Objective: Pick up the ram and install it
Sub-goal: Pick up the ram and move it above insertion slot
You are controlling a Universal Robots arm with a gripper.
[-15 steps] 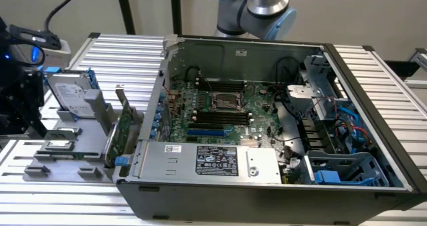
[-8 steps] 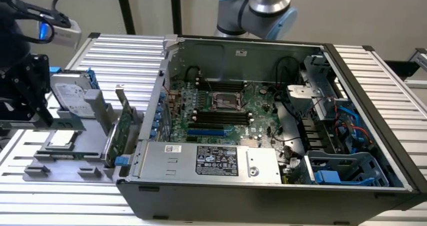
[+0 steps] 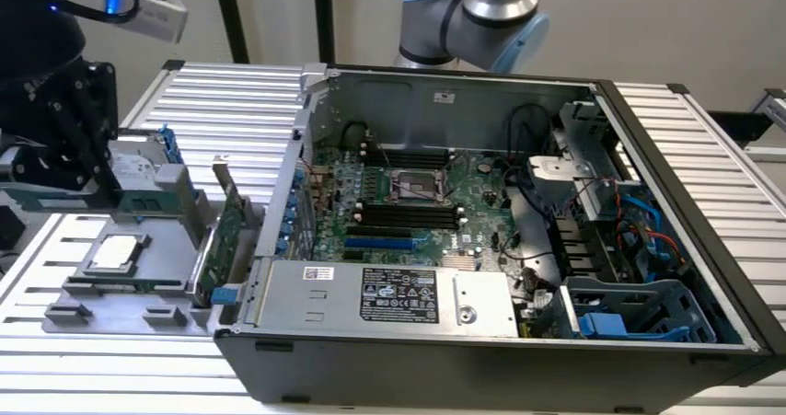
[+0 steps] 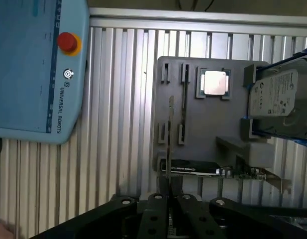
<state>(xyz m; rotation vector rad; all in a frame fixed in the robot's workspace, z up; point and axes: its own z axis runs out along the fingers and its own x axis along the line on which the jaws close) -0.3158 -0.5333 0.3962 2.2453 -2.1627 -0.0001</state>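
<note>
Holding the ram [image 4: 170, 134] pinched in narrow jaws of the gripper [image 4: 170, 194], edge-on, long axis crossing the closing direction. Hovering over the grey parts tray [image 4: 203, 124]; memory slots [image 3: 406, 214] well apart from jaws, inside open PC case [image 3: 491, 369].

Gripper [image 4: 169, 199] clamps the ram [image 4: 170, 129]. Beyond its fingers lies the grey holder tray [image 4: 163, 99], with the expansion card [image 4: 193, 168] nearest the tips. Hard drive [image 4: 280, 99] blocks one flank of the fingers, teach pendant [image 4: 39, 74] the other. Between pendant and tray, the bare slatted table [image 4: 118, 124] leaves an open lane.
</note>
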